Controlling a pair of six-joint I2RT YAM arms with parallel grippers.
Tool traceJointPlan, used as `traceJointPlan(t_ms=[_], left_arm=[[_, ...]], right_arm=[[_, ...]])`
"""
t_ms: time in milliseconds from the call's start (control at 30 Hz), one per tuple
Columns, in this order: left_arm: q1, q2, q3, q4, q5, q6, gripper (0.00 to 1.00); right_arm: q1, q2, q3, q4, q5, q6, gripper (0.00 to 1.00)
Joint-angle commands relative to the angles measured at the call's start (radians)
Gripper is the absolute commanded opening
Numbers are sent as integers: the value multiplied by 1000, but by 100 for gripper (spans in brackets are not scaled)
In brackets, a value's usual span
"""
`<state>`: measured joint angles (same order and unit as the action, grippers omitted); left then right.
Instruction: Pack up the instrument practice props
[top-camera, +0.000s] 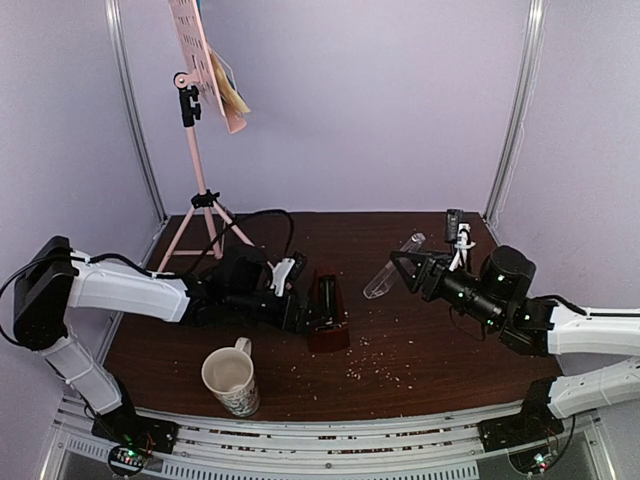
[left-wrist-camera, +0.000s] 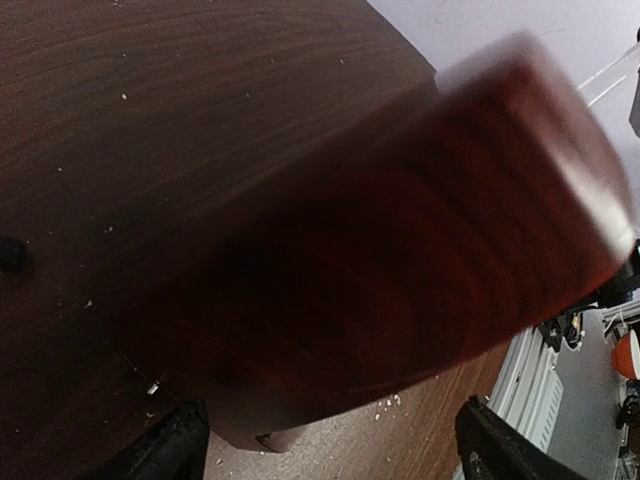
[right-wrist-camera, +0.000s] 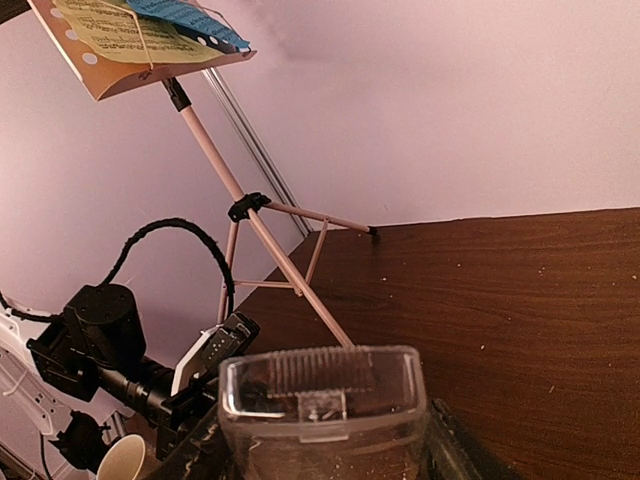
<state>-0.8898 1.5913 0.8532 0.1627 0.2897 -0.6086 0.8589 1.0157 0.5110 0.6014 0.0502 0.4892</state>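
left gripper (top-camera: 299, 296): jaws stood apart either side of the metronome (top-camera: 326, 312), upright at frame centre on the table (top-camera: 430, 340) | right gripper (top-camera: 406, 267): clamped on the clear cover (top-camera: 384, 277), right of centre | music stand (top-camera: 200, 190): upper left, sheets (top-camera: 232, 92) on it

The dark wood surface (top-camera: 440, 345) carries the pink tripod music stand (top-camera: 197, 160) at its far left corner and the red-brown pyramid metronome (top-camera: 326, 312) at the centre. A cream patterned mug (top-camera: 232, 380) stands near the front edge, with pale crumbs (top-camera: 362, 373) scattered just beside the metronome.
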Motion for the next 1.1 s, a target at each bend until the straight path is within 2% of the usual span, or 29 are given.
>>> traceJointPlan(t_ms=[0,200,367,600,667,767,867,1000,1067], left_arm=[[-47,44,53,52,-2,31,89],[-60,48,53,92,-2,34,89],[-35,-44,48,47,-13,92,90],[156,-153,190,-238,112,274,92],[236,-163,224,-254,193,261,93],[351,-188,214,-181,297,199,92],[416,-207,204,-166,240,233,92],[430,-227,182,-185,86,354,92],[441,-224,181,-207,57,369,92]], right_arm=[[22,8,-21,56,33,7,52],[60,4,-37,58,73,-11,53],[124,25,-52,62,135,-48,53],[249,141,14,12,270,-111,52],[287,186,33,20,317,-121,52],[330,261,66,33,385,-128,52],[351,316,81,60,427,-136,52],[356,363,80,104,474,-153,52],[356,384,77,129,495,-163,52]])
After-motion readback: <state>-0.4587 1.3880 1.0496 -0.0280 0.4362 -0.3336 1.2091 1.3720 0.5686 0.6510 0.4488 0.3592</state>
